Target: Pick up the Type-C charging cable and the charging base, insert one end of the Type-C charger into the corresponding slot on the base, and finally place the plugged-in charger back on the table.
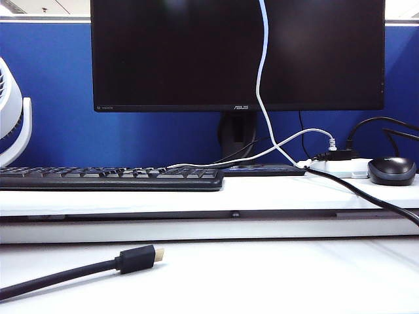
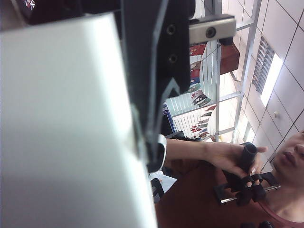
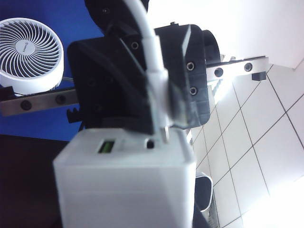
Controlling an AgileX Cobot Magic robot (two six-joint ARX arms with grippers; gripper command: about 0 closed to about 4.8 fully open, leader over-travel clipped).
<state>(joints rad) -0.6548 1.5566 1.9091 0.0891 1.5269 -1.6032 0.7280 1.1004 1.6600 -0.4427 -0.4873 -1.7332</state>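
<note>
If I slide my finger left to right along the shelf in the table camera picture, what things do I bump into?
White fan → black keyboard → monitor stand → white power strip → dark mouse.

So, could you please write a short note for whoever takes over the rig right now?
Right gripper: shut on the base, held up off the table.
Left gripper: shut on the cable just behind its plug, tip at the base's port face.
Both grippers are above the exterior view; the cable's slack hangs in front of the monitor.
Done: both things picked up and brought together.
Left: confirm the plug is seated (cannot tell), then set the pair on the table.
</note>
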